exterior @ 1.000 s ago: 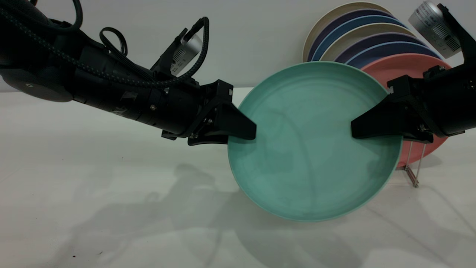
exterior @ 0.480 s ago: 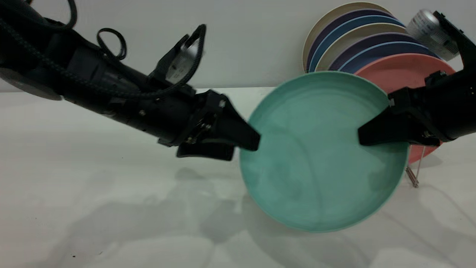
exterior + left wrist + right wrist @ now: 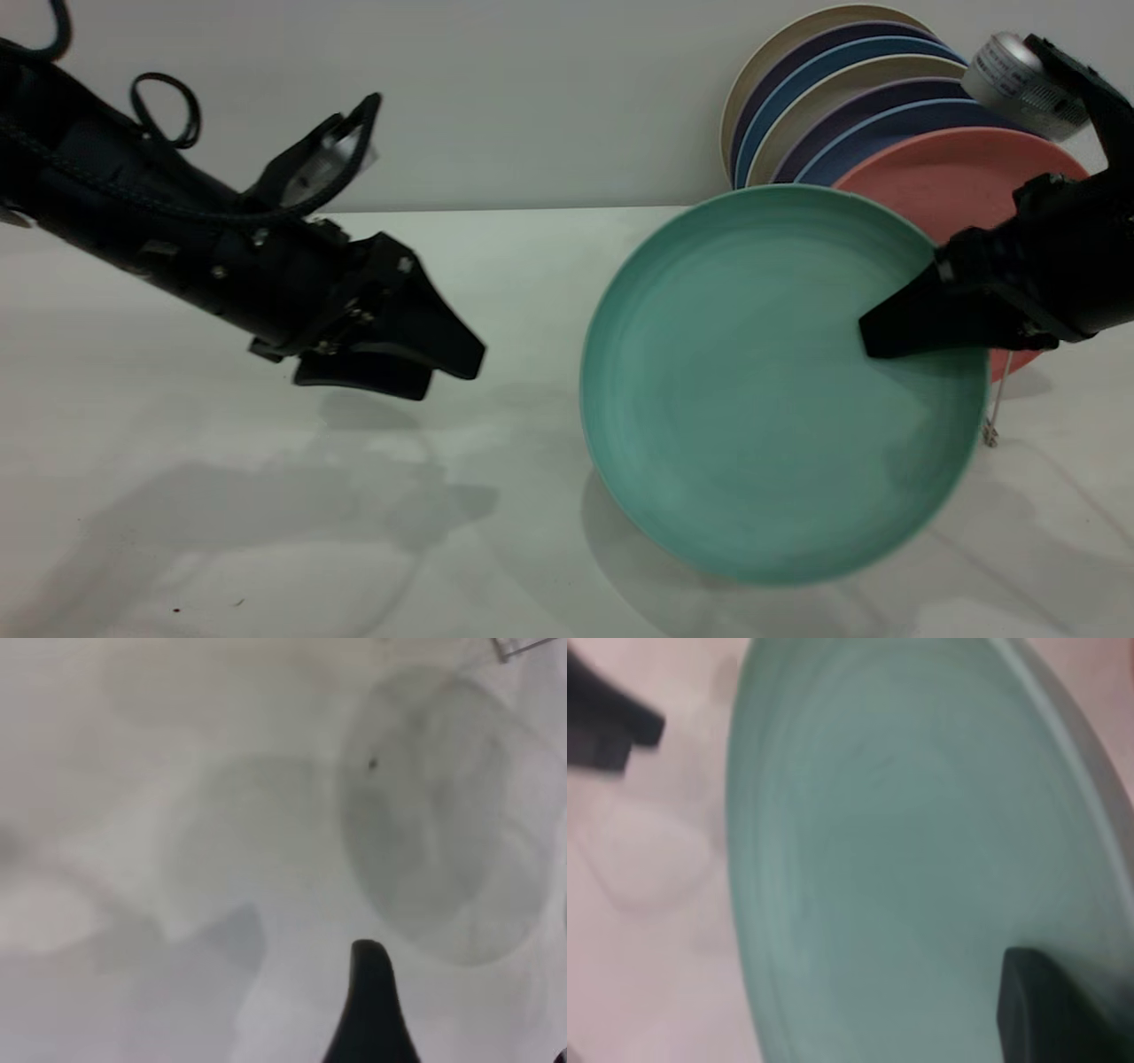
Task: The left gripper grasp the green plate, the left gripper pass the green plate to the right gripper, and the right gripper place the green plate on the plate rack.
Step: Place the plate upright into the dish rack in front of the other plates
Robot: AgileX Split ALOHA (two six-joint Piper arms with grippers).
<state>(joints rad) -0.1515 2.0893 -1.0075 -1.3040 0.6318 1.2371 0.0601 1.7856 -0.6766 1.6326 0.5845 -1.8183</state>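
Seen from the exterior view, my right gripper (image 3: 873, 339) clamps the right-hand edge of the green plate (image 3: 762, 390), one jaw lying across the plate's inner face. The plate is held tilted above the white table (image 3: 496, 549), its hollow turned toward the camera, and its shadow lies on the table beneath it. My left gripper (image 3: 452, 372) is well apart from the plate on the left, jaws parted and holding nothing. Behind the green plate stands a row of upright plates: a salmon-pink plate (image 3: 957, 182) at the front, then blue plates (image 3: 873, 133) and cream ones. A thin wire of the plate rack (image 3: 994, 416) shows just beside the green plate's lower right edge.

Left wrist view: I see one black fingertip of the left gripper (image 3: 370, 992) over bare table (image 3: 133, 771), with round shadows on the surface; nothing lies against the jaw.

Right wrist view: the green plate (image 3: 904, 859) fills most of the picture, and one black jaw of the right gripper (image 3: 1045, 1010) presses on its inner face near the rim. Farther off, at the corner, the left gripper (image 3: 611, 722) appears dark against the table.
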